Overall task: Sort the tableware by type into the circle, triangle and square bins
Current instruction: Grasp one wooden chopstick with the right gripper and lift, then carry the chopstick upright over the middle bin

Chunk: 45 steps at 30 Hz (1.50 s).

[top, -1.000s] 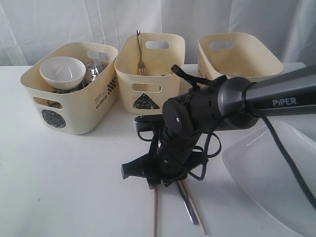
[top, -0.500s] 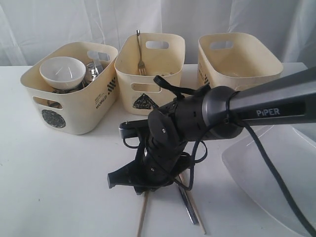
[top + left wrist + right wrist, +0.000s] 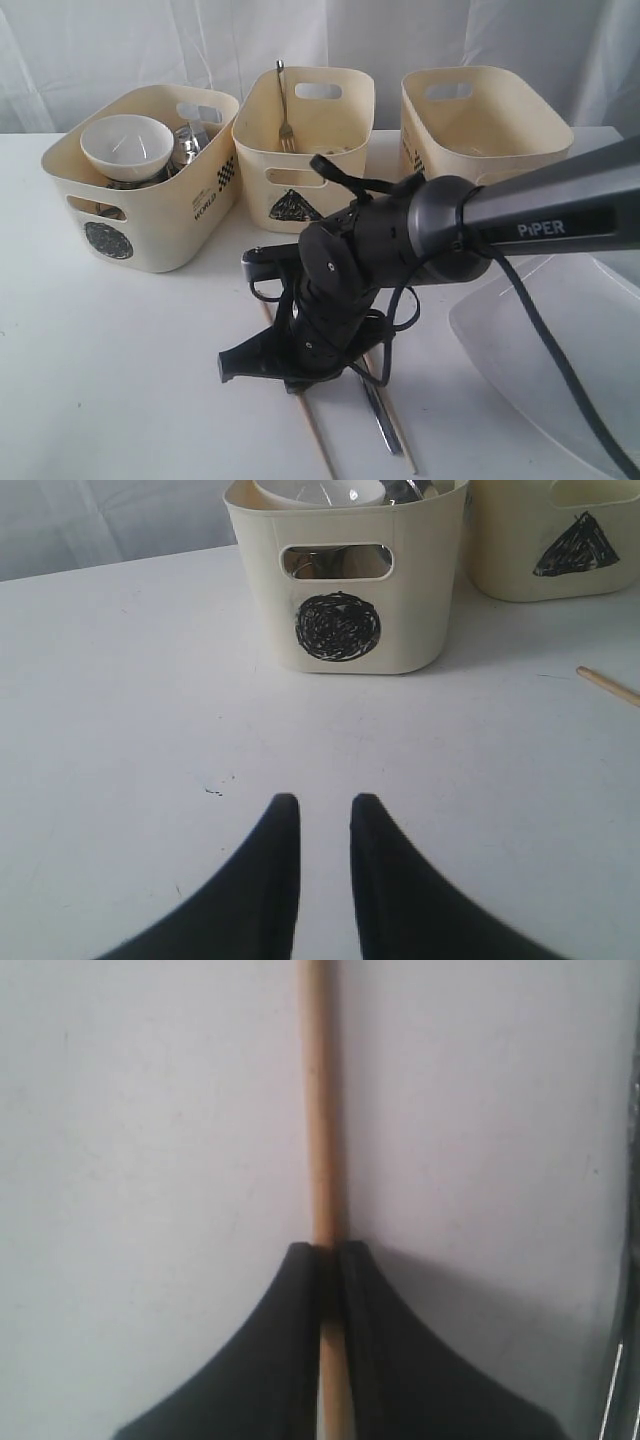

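My right gripper (image 3: 300, 380) reaches across the middle of the table and points down. In the right wrist view it (image 3: 328, 1250) is shut on a wooden chopstick (image 3: 318, 1110) that lies on the table (image 3: 120, 360). That chopstick (image 3: 316, 432) sticks out from under the gripper. A second chopstick (image 3: 398, 435) and a steel knife (image 3: 381, 418) lie just right of it. The circle bin (image 3: 150, 215) holds a white bowl (image 3: 127, 147) and a steel mug (image 3: 188, 145). A fork (image 3: 285, 130) stands in the triangle bin (image 3: 300, 170). My left gripper (image 3: 325, 805) hovers open and empty in front of the circle bin (image 3: 345, 610).
The square bin (image 3: 480, 115) stands at the back right. A large white plate (image 3: 545, 340) lies at the right, close to the right arm's cable. The triangle bin (image 3: 560, 540) and a chopstick tip (image 3: 607, 685) show in the left wrist view.
The right arm moved left and its gripper closed on the chopstick. The chopstick's free end has swung from pointing lower left to lower right. The left gripper has not moved.
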{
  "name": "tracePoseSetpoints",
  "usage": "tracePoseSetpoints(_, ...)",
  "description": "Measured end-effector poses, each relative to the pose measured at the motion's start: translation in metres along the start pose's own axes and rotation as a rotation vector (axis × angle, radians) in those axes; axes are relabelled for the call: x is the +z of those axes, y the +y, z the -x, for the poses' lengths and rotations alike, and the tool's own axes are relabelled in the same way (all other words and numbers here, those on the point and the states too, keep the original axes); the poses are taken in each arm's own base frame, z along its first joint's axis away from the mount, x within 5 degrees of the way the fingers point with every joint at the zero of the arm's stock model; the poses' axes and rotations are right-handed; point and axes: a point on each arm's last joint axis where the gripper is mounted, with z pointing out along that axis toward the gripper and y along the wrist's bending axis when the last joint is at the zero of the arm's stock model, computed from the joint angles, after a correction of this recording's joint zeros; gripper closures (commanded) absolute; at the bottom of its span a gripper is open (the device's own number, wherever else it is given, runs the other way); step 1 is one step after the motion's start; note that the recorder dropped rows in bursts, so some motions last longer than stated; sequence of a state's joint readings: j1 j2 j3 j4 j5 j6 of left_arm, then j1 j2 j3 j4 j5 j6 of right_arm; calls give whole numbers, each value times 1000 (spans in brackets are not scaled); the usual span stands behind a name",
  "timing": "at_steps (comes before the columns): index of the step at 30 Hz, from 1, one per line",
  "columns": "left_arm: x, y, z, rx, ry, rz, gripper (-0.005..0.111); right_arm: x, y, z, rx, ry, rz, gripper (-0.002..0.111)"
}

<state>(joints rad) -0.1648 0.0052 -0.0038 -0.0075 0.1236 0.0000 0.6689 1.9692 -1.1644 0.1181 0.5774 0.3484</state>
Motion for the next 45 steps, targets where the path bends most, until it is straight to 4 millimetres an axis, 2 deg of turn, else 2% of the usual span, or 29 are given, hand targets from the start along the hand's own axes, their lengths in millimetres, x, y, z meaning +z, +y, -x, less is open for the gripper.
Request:
tracePoseSetpoints(5, 0, 0, 0, 0, 0, 0, 81, -11, 0, 1, -26, -33, -2, 108)
tracePoseSetpoints(14, 0, 0, 0, 0, 0, 0, 81, -64, 7, 18, -133, -288, 38, 108)
tracePoseSetpoints(22, 0, 0, 0, 0, 0, 0, 81, -106, 9, 51, -165, -461, 43, 108)
tracePoseSetpoints(26, 0, 0, 0, 0, 0, 0, 81, -127, -3, 74, -150, -562, 29, 108)
tracePoseSetpoints(31, 0, 0, 0, 0, 0, 0, 81, -147, -28, 97, -101, -676, 10, 108)
tracePoseSetpoints(39, 0, 0, 0, 0, 0, 0, 81, -155, -75, 120, 26, -786, -15, 108)
tracePoseSetpoints(45, 0, 0, 0, 0, 0, 0, 81, -157, -80, 141, 41, -848, -10, 108)
